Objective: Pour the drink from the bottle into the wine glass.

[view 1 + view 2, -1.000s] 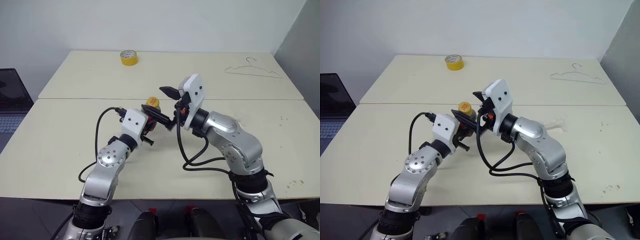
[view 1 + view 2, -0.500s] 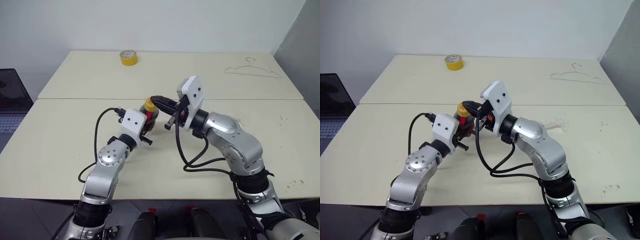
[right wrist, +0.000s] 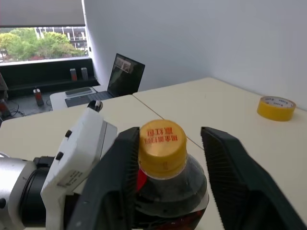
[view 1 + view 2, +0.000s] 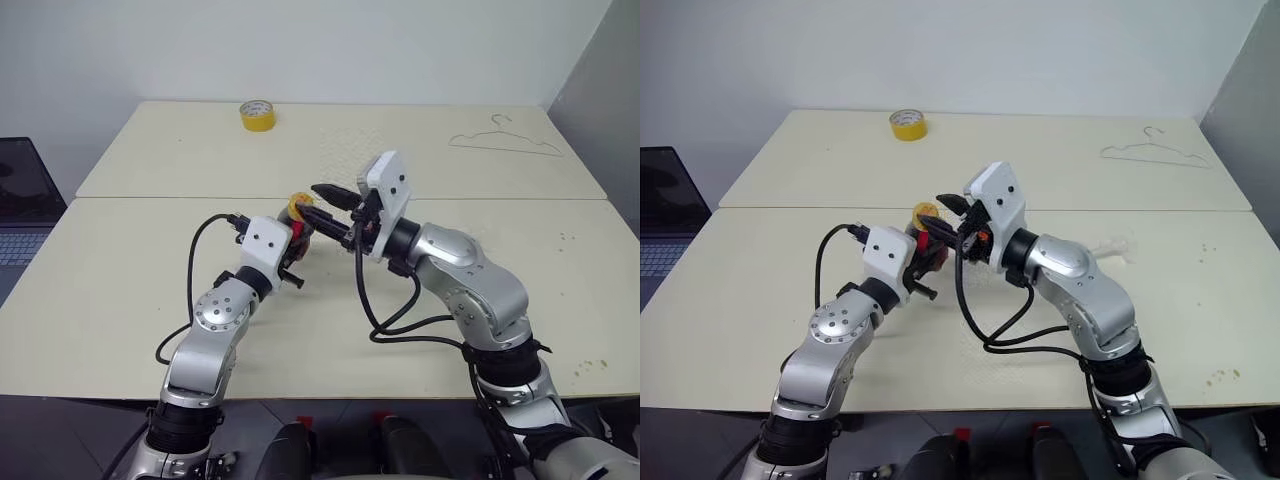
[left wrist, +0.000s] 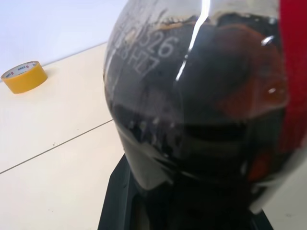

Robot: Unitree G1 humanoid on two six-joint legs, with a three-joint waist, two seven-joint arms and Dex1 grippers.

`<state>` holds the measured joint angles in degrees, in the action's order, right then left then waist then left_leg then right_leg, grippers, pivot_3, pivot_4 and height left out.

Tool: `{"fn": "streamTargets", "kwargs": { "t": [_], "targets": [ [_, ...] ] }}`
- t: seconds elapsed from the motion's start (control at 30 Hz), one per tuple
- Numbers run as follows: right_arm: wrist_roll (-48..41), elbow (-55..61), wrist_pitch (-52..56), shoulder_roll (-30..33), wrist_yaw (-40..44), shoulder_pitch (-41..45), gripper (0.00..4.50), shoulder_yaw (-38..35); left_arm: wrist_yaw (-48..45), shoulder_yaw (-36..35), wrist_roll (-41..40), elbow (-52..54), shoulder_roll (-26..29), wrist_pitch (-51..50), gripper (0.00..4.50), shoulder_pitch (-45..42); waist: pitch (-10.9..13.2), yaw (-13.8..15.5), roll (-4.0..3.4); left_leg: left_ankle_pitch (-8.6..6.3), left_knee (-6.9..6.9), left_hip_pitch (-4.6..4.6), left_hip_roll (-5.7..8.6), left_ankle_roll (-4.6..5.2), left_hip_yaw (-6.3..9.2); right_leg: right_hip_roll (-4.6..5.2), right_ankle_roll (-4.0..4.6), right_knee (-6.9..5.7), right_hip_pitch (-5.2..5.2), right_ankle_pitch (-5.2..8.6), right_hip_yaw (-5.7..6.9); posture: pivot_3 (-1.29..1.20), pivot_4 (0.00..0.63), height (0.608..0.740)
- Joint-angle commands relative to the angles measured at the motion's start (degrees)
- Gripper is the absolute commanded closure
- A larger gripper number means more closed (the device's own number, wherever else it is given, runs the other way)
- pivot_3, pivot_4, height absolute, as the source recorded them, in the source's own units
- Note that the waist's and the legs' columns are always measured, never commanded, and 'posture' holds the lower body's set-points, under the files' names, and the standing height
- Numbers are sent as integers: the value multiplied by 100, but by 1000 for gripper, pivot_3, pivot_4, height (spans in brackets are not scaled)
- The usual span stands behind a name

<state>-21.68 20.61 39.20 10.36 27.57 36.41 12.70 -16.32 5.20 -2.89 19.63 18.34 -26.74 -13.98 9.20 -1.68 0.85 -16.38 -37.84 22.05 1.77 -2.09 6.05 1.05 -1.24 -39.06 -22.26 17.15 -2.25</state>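
My left end effector (image 4: pixel 297 238) grasps the bottle (image 3: pixel 165 191) of dark drink (image 5: pixel 206 120) upright above the worktop (image 4: pixel 120 290), while my right end effector (image 3: pixel 168 158) stands spread around its yellow cap (image 3: pixel 162 146), one finger (image 3: pixel 122 177) touching, the other apart.

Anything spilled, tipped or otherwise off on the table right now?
No spill shows. The bottle is upright in the left hand, yellow cap still on. Odd bits: a wire hanger and tape roll lie on the far table.
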Motion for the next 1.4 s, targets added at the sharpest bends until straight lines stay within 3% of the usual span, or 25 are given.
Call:
{"fn": "streamTargets", "kwargs": {
  "t": [0.03,0.63,0.77,0.9,1.1,1.23,1.4],
  "targets": [
    [-45,233,29,7,57,19,2159,65,39,-105,61,177,-11,237,3884,-143,0,-1,0,0,0,0,0,0,0,0,0,0,0,0,0,0,150,740],
    [140,97,-107,-77,-71,108,2159,39,7,-94,87,201,10,239,3884,-103,0,0,0,0,0,0,0,0,0,0,0,0,0,0,1,0,150,740],
    [186,35,-231,-74,-31,136,3127,-17,-31,-97,74,219,36,229,3884,-73,0,0,0,0,0,0,0,0,1,0,0,0,0,0,1,0,150,740],
    [209,-3,-363,21,107,167,3239,-18,-183,-132,-2,271,146,162,3886,-49,0,-1,0,0,0,0,0,0,0,0,0,0,0,0,1,0,150,740],
    [300,-10,-969,572,866,219,3239,60,-1330,-454,-987,517,747,-358,3887,21,0,-5,0,0,1,0,0,0,1,0,0,1,0,0,3,0,150,740],
    [318,-186,-1782,1159,1810,259,3239,66,-2485,-800,-1917,448,1505,-784,3889,73,1,-16,-1,-1,1,0,-1,1,0,0,-1,4,1,0,4,0,150,740],
    [206,-496,-2676,1612,2959,406,3239,59,-3675,-842,-2344,126,2513,-821,3891,231,2,-21,-2,-11,2,-3,-4,19,2,-2,0,3,3,1,7,0,150,740]
  ]
}}
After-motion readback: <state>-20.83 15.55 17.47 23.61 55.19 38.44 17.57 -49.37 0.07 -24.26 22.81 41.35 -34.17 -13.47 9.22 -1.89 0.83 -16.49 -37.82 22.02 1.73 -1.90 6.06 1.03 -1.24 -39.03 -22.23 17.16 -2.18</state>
